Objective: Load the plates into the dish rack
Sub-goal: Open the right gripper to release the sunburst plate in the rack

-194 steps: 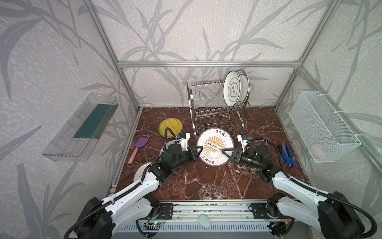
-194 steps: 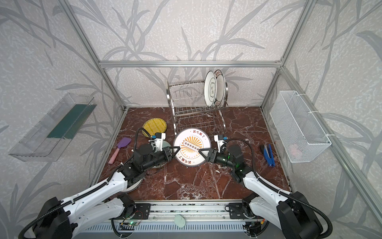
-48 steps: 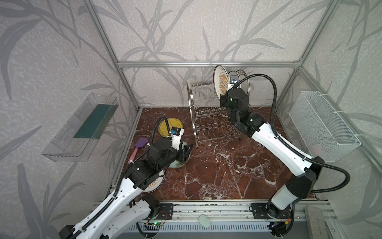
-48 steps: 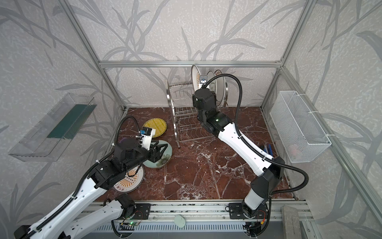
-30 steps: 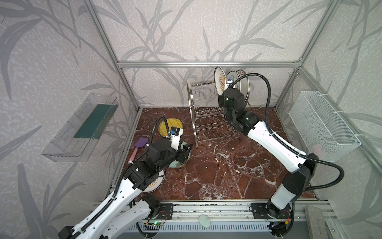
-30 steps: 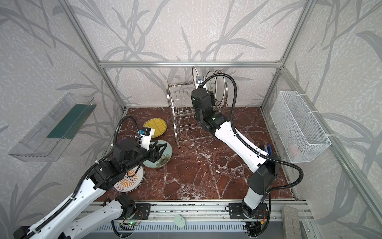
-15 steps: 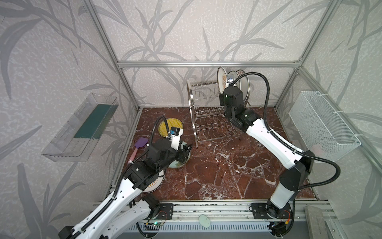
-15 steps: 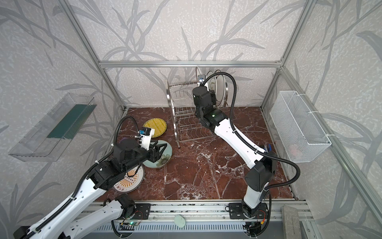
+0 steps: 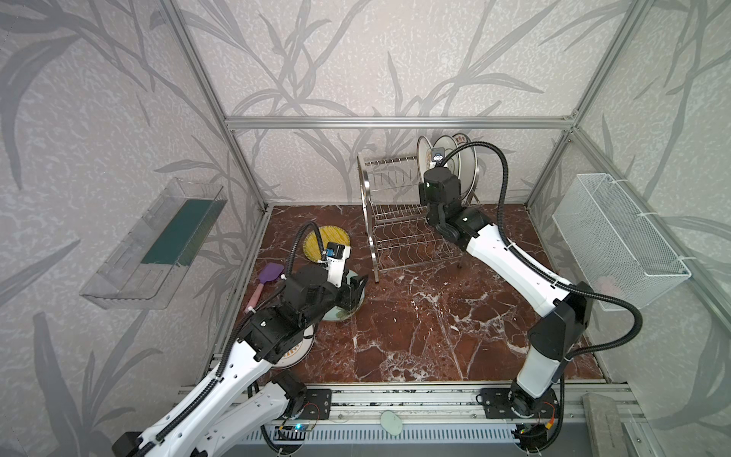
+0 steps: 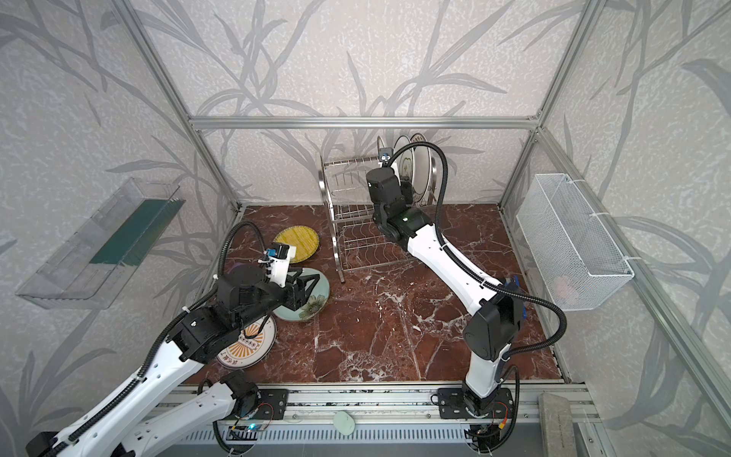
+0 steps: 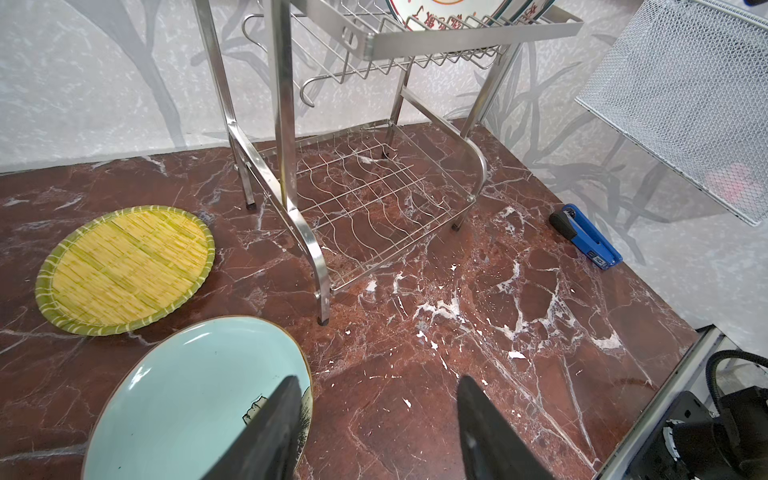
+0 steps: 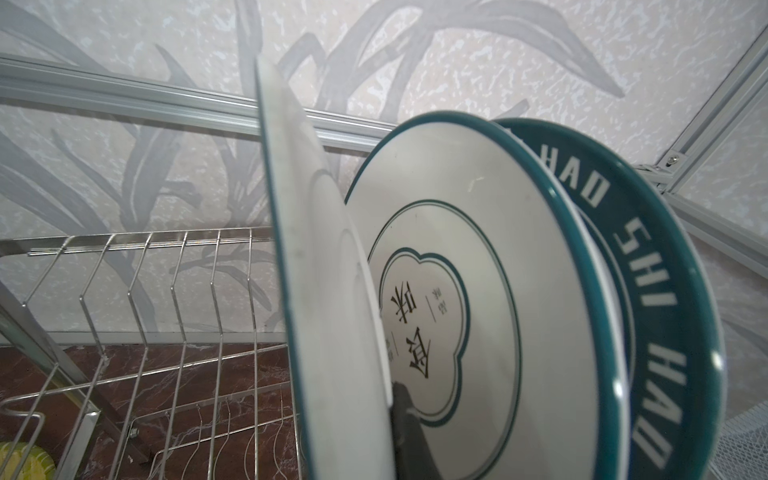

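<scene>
As I look from the front rail inward, the nearest thing is the lying sunburst plate (image 10: 247,348), flat on the marble table (image 10: 395,336) and half covered by the left arm. Just past it the left gripper (image 11: 378,386) hangs well above the table with its jaws apart and nothing between them. In the left wrist view one finger (image 11: 278,424) crosses the rim of the teal plate (image 11: 195,399), and the other finger is over bare marble. The first finger does not touch the rim.

The teal plate lies flat near the front leg of the dish rack (image 11: 457,36). A little farther the yellow plate (image 11: 124,266) also lies flat, close to the teal one but apart from it. A purple spatula (image 9: 271,273) rests near the left wall.

At the back, three plates stand on edge at the right end of the rack's upper shelf. The right gripper (image 12: 392,413) is closed on the low rim of the held plate (image 12: 324,291), the leftmost of the three. This plate is almost upright and turns its white back to the wrist camera; one dark finger (image 12: 405,424) lies against that back. I cannot see if it sits in a slot. Behind it lean the line-marked plate (image 12: 478,270) and then the lettered plate (image 12: 665,291).
</scene>
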`<state>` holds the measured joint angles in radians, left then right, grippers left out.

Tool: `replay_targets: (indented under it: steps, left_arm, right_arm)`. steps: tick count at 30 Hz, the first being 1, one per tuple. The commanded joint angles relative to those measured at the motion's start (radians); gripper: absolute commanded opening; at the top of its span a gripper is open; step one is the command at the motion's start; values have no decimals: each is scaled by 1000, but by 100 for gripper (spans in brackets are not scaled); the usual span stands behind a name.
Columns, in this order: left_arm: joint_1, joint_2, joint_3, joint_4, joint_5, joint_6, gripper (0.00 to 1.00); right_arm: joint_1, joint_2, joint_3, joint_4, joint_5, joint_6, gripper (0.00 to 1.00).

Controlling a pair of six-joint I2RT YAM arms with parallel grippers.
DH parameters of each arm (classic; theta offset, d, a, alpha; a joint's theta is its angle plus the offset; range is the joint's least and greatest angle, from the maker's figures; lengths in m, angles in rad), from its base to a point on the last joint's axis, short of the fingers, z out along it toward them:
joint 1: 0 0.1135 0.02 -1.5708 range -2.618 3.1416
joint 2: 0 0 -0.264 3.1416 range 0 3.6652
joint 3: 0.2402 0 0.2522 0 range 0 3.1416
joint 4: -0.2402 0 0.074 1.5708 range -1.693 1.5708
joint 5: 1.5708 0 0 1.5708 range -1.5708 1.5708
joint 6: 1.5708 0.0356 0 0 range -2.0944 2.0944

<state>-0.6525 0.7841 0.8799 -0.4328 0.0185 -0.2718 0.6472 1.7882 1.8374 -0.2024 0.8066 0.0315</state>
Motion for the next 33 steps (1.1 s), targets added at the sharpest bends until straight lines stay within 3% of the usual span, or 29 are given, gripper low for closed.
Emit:
replay_targets:
  steps: [1, 24, 33]
  left_arm:
    - [0, -4, -10, 6, -18, 6, 58]
    - [1, -6, -7, 5, -19, 9, 58]
    - [1, -6, -7, 4, -19, 9, 58]
  right_arm:
    - [-7, -5, 46, 37, 14, 28, 0]
    - [-36, -13, 45, -62, -96, 97, 0]
    - [-39, -15, 57, -81, -137, 102, 12]
